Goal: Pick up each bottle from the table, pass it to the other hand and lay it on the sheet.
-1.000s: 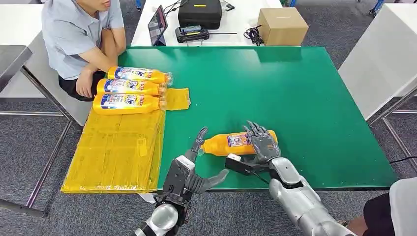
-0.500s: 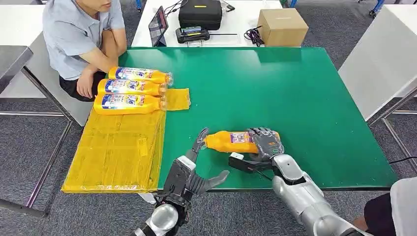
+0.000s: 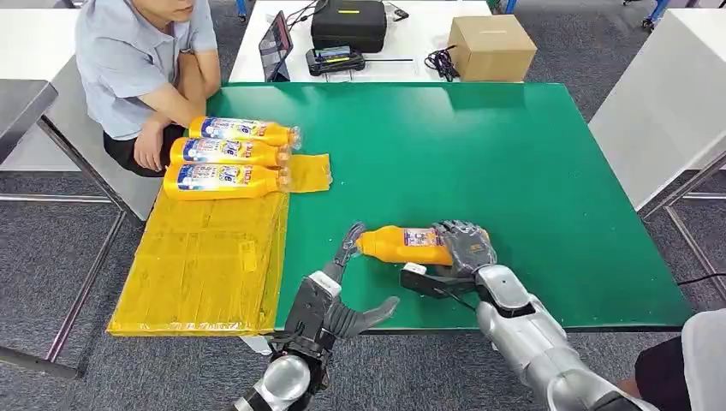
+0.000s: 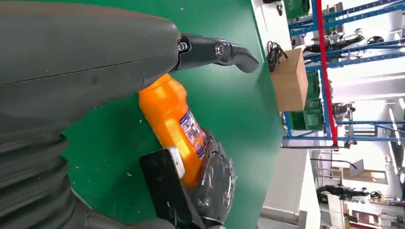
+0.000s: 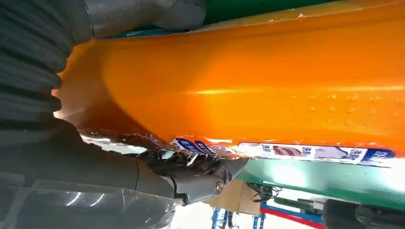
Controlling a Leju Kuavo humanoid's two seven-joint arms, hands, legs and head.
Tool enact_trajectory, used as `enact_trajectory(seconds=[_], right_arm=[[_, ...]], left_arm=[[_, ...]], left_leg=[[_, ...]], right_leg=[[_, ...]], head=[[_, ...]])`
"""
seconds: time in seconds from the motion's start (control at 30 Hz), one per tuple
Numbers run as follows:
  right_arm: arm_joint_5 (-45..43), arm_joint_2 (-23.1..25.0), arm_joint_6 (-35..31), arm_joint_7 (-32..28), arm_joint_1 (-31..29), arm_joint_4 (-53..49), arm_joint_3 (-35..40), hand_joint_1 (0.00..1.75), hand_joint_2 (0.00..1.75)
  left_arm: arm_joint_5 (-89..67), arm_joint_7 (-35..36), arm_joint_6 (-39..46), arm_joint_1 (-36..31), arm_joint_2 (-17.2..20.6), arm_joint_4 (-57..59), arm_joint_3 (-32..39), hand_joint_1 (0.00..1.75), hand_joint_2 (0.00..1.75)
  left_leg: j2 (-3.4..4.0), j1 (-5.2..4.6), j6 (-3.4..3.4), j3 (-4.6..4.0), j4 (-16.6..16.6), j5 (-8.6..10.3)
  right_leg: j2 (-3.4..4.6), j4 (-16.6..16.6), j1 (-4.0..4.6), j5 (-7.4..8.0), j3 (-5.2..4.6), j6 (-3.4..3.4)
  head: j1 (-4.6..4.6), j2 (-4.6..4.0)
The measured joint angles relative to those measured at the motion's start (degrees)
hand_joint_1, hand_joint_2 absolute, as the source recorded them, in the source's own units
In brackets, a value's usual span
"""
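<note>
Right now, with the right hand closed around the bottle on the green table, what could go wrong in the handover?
1. The right hand grips the bottle near its base, so the long neck end may droop on lifting.
2. The left hand is open with fingers close to the neck; a swing could knock them.
3. Three bottles already fill the sheet's far end, so placing close could bump them.

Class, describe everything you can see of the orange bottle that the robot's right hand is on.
The orange bottle looks like glossy plastic, with a blue, white and red printed label around its middle. It lies on its side near the front edge of the green table, neck towards the robot's left. The right hand wraps its base end. The left hand waits spread near the neck.
</note>
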Motion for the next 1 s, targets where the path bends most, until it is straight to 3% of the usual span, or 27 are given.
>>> enact_trajectory(seconds=[0.33,1.0], right_arm=[[-11.66,-0.22,2.82,-7.56,1.13,-1.99,-2.38,1.75,1.75],[-14.65,0.55,0.57,-9.33,4.25,-5.44,-4.83,1.75,1.75]], left_arm=[[-0.04,-1.9,1.33,-0.02,0.0,0.28,0.0,0.0,1.75],[1.1,-3.72,3.08,-0.1,-0.04,0.98,0.11,0.0,1.75]], left_leg=[[0.07,0.01,0.0,0.03,0.01,-0.01],[0.07,0.01,0.0,0.02,0.0,-0.01]], right_leg=[[0.04,0.0,0.01,0.0,-0.01,0.0],[0.04,0.0,0.01,0.0,0.0,0.0]], head=[[0.02,0.0],[0.0,0.0]])
